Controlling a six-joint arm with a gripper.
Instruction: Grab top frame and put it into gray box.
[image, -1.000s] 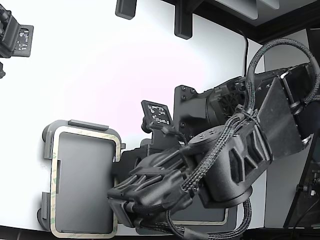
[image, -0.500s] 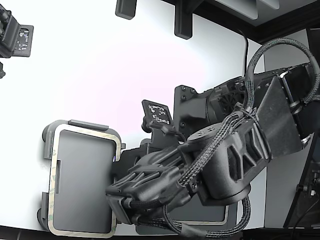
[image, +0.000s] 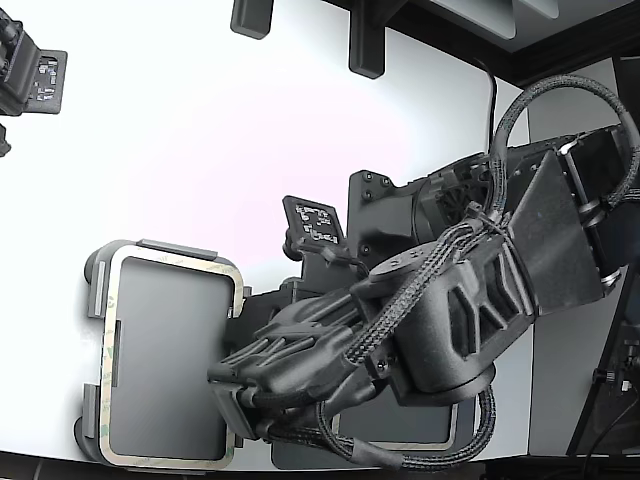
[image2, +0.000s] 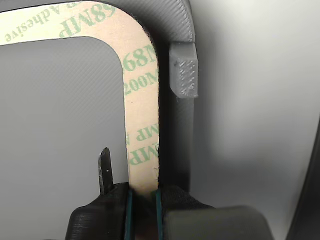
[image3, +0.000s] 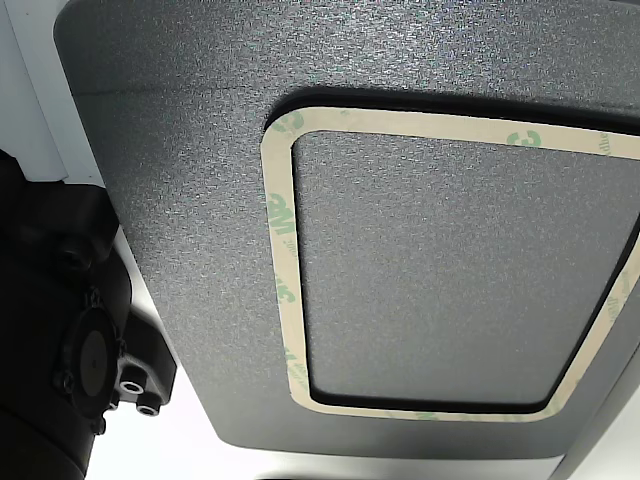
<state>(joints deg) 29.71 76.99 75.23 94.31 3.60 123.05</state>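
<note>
The top frame (image: 106, 350), thin and pale cream with green print, lies over the light gray box (image: 165, 360) at the lower part of the exterior view's left. My gripper (image: 232, 400) is shut on the frame's edge nearest the arm. In the wrist view my gripper (image2: 144, 195) pinches the frame's strip (image2: 142, 100) just inside the box's wall, near a raised tab (image2: 183, 70). Whether the frame rests on the box floor or hangs just above it I cannot tell.
A second similar pale frame (image3: 283, 250) lies on the darker gray mat (image3: 180, 200); in the exterior view its edge (image: 450, 438) shows under my arm. A black device (image: 30, 75) sits at the far left. A tagged black fixture (image: 315, 225) stands beside the arm.
My arm has shifted slightly toward the exterior view's left and up, carrying the frame with it, so it sits more squarely over the gray box. The grip has stayed shut.
</note>
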